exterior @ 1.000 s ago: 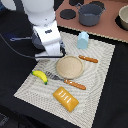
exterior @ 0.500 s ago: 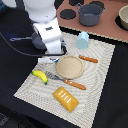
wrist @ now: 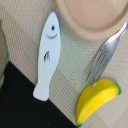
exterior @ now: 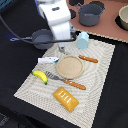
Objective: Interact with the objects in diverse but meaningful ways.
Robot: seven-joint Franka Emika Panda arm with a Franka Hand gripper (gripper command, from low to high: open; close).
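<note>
Whether the gripper (exterior: 62, 49) is spread or clenched cannot be told: in the exterior view its fingers are hidden below the white arm, and the wrist view shows none of them. It hangs over the woven mat (exterior: 97, 75), well above the white-and-blue tube (exterior: 48, 60), which the wrist view shows as a flat white fish shape (wrist: 47, 52) lying on the weave. Taking the tan plate (exterior: 69, 66) as landmark: the tube lies just beside it on the exterior view's left; the yellow banana (exterior: 39, 76) lies near it, lower left; the fork (exterior: 64, 81) runs along its near edge with its tines close to the banana; another utensil lies beyond it, its handle to the upper right; the yellow-orange slab (exterior: 65, 98) lies well below it; the pale blue carton (exterior: 82, 40) stands beyond it; the grey saucepan (exterior: 42, 38) sits beyond it on the left, off the mat.
</note>
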